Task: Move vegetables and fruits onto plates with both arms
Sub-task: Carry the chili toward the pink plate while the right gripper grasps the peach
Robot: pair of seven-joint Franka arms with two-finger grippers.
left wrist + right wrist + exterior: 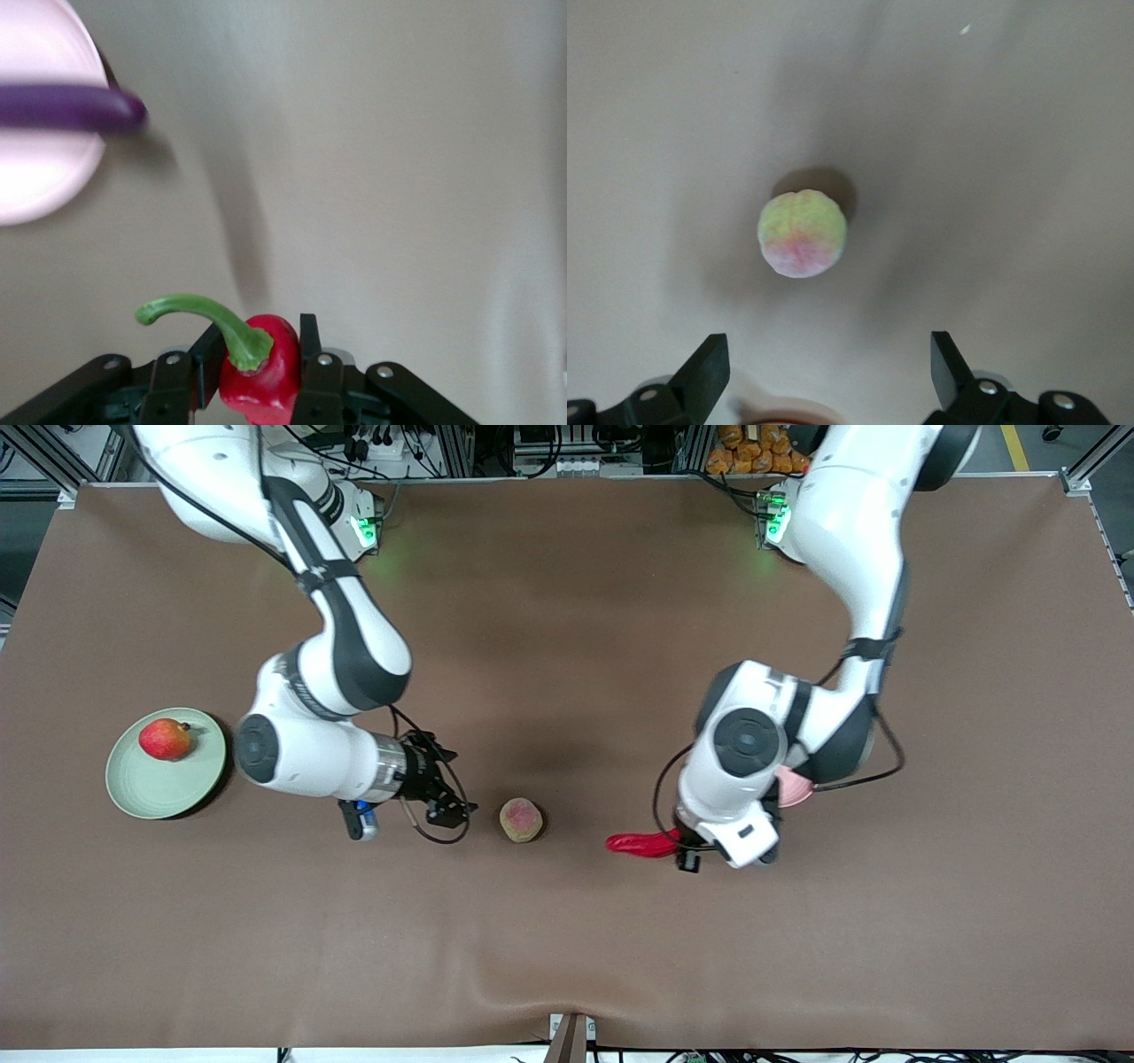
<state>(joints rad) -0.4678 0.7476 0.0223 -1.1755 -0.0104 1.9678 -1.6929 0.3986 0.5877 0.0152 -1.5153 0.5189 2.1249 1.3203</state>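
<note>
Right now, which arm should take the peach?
Right. The right gripper hangs open beside the peach, which sits alone on the table. The left gripper is shut on the chili pepper.

We see a wide desk [567, 957] covered in plain brown cloth, filling nearly the whole frame. Near the bottom centre the cloth rises in a soft wrinkle [532, 981], just above a small metal bracket [571, 1038] at the desk's edge. Along the top of the frame sit tangled black cables [372, 441], a cluster of orange packets [753, 456] and, in the upper corner, a yellow floor stripe [1015, 444].
</note>
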